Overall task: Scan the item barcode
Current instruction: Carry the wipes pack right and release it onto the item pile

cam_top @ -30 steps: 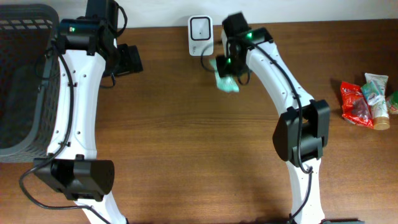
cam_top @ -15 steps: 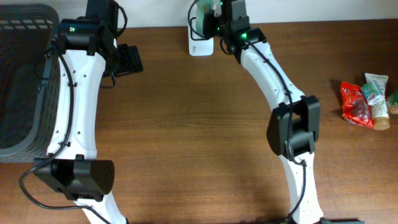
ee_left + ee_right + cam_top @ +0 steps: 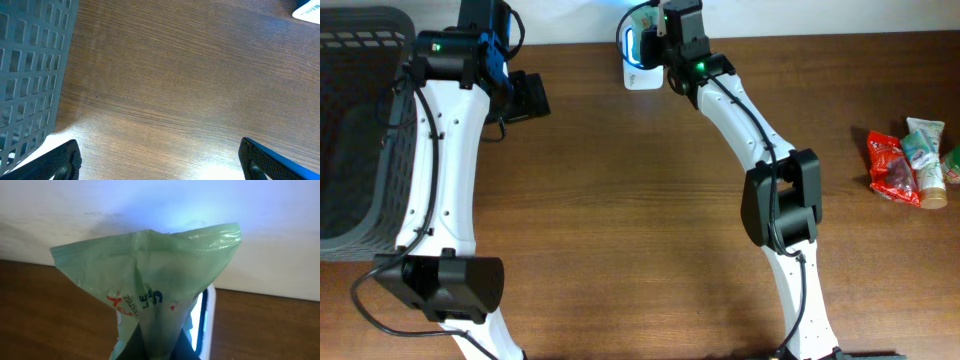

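Pale green plastic packet [image 3: 150,295] pinched tight in my closed right gripper [image 3: 160,347], held before the glowing white barcode scanner [image 3: 206,315] at the brown wooden table [image 3: 620,200]'s back edge | I'd carry it off to the right, to the other packets | white wall [image 3: 260,210] close behind; room opens toward me | left gripper [image 3: 162,161] spread wide, empty

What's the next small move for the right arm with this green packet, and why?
Probably carry the green packet away from the scanner to the right, then release it. The right gripper is shut on the packet, holding it before the scanner's lit window, so the scan is likely done and the packet can go aside.
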Controlling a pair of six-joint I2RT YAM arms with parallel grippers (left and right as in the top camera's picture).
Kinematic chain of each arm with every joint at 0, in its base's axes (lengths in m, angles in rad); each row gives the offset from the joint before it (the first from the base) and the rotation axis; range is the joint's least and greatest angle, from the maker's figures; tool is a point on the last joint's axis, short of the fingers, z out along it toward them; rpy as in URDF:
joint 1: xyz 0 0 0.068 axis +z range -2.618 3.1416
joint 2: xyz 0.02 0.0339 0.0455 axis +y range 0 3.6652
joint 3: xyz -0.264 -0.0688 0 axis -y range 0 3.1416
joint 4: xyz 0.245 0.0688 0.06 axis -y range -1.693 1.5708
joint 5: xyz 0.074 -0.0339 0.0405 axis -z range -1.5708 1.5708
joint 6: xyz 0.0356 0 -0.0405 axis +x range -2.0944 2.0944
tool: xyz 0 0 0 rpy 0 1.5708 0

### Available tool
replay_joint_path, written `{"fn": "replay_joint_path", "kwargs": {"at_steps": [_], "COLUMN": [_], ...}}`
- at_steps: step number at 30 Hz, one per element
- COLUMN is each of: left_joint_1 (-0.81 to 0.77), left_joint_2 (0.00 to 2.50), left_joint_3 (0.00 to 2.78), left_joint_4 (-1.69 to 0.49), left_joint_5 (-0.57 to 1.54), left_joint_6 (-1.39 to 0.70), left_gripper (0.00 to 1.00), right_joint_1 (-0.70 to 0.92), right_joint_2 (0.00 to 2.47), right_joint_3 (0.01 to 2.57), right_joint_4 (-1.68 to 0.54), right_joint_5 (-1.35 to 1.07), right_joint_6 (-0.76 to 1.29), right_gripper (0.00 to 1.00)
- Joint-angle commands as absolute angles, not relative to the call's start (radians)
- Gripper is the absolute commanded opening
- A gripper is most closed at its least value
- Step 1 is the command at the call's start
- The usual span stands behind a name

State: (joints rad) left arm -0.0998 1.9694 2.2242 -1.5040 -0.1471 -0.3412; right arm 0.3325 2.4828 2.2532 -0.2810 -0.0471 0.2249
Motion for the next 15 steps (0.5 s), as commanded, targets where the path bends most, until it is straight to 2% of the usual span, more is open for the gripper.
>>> {"fn": "replay_joint_path", "kwargs": {"at_steps": [1,4,9,12,15], "left_joint_1": [-0.102,-0.102,-0.102,-0.102,-0.102], "left_joint_2": [1.971,1.971,1.971,1.971,1.971], "left_joint_3": [2.224,2.224,2.224,2.224,2.224], "left_joint_4": [-1.505,-1.505,-1.505,-1.505,-1.505], "left_joint_5": [-0.154,-0.154,-0.154,-0.154,-0.154], "left_joint_6": [-0.347,-0.347,-0.347,-0.347,-0.347], "left_gripper": [0.99,0.99,0.99,0.99,0.99], "right_joint_1": [0.276,0.198,0.019,-0.094,-0.222], "right_joint_2": [2.408,2.348,2.329,2.33,2.337], "right_joint_3": [2.266,2.266,2.265,2.265,2.228], "right_joint_4": [-0.342,-0.528,-1.016,-1.143,-1.155], "right_joint_5": [-0.004,0.1,0.479,0.535,0.524], "right_joint_6": [0.219,0.219,0.218,0.218,0.218], "right_gripper": [0.04,0.04,0.04,0.04,0.04]}}
